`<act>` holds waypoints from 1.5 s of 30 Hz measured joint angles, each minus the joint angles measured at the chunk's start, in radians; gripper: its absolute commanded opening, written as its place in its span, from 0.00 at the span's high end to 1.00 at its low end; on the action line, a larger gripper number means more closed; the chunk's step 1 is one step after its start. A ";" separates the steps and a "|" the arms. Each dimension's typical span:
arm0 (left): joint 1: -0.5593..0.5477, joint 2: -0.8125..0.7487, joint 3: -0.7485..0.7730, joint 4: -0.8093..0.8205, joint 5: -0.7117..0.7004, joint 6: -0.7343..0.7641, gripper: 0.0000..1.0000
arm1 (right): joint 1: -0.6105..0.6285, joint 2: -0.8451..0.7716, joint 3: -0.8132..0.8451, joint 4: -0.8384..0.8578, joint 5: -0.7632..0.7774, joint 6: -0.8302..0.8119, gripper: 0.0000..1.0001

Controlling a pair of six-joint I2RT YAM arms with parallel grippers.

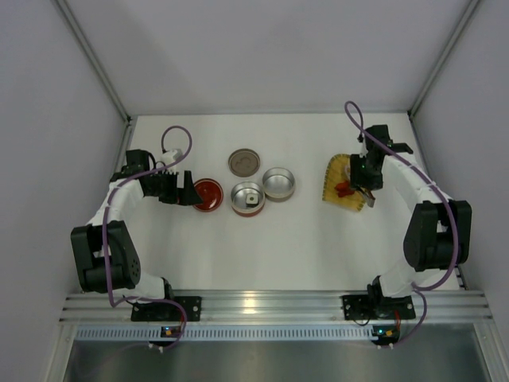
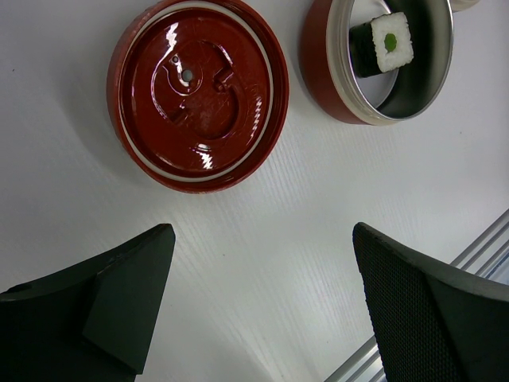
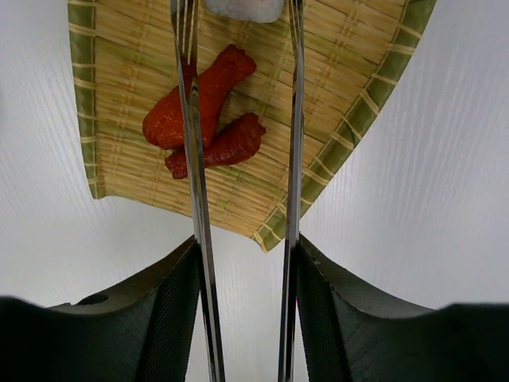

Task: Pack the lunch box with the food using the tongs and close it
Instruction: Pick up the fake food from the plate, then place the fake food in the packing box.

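The right gripper (image 3: 248,259) is partly closed on the tongs (image 3: 196,159), its fingers pressing the two metal arms from outside. The arms reach out over the bamboo mat (image 3: 350,103), and the left one lies across the red food pieces (image 3: 219,87). A white piece (image 3: 242,6) sits at the tips, cut off by the frame's edge, so it may be pinched or merely flanked. The left gripper (image 2: 262,235) stands wide open and empty above the table (image 2: 64,159), near the red lid (image 2: 199,95) and the lunch box bowl (image 2: 318,72), which holds one sushi roll (image 2: 383,44).
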 measured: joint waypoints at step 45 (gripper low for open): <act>0.023 0.000 0.003 -0.016 0.025 -0.003 0.02 | 0.465 0.028 0.430 -0.251 -0.357 -0.684 0.75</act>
